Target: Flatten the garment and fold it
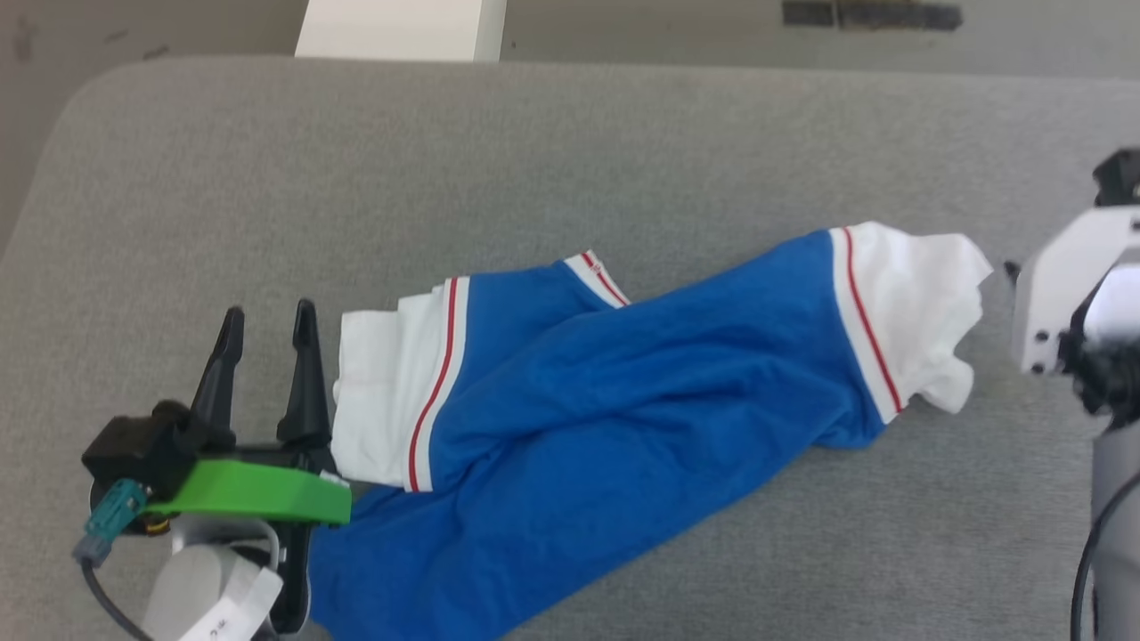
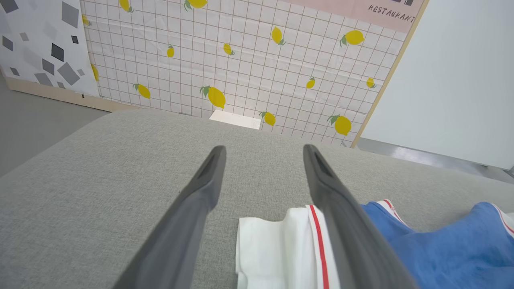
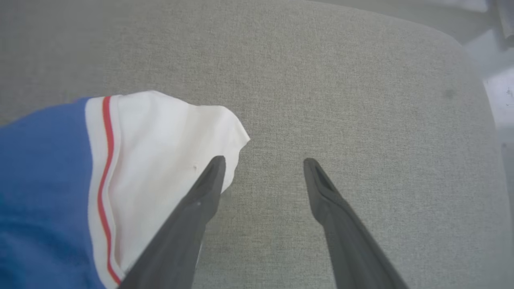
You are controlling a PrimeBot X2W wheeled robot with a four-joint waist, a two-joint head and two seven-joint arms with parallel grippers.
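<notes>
- While the garment [image 1: 588, 401] lies bunched into a long, twisted band across the grey padded table [image 1: 570, 160], both my grippers hang at its two ends, holding nothing.
- From my head, the band runs from the lower left up towards the right. The blue body is creased and rolled in the middle, and its lower end runs out of the bottom of that view.
- One white sleeve [image 1: 387, 401] with red-and-white trim lies at the left end. The other sleeve [image 1: 917, 312], rumpled, lies at the right end.
- My left gripper [image 1: 269, 309] has its two dark fingers spread apart, pointing away from me, just beside the outer edge of the left sleeve.
- From my left wrist, that sleeve's corner lies in the gap low between my fingers. My right-hand finger [image 2: 345, 224] crosses in front of the red stripe. I cannot tell whether it touches the cloth.
- My right gripper [image 3: 264, 159] is spread wide too, its gap over bare grey table.
- From my right wrist, my left-hand finger [image 3: 188, 224] crosses in front of the rim of the right sleeve, its tip at the sleeve's edge. Contact I cannot judge.
- Beyond the table's far edge stand a small white block [image 2: 235, 119] and a gridded wall sheet printed with lemons [image 2: 241, 60].
</notes>
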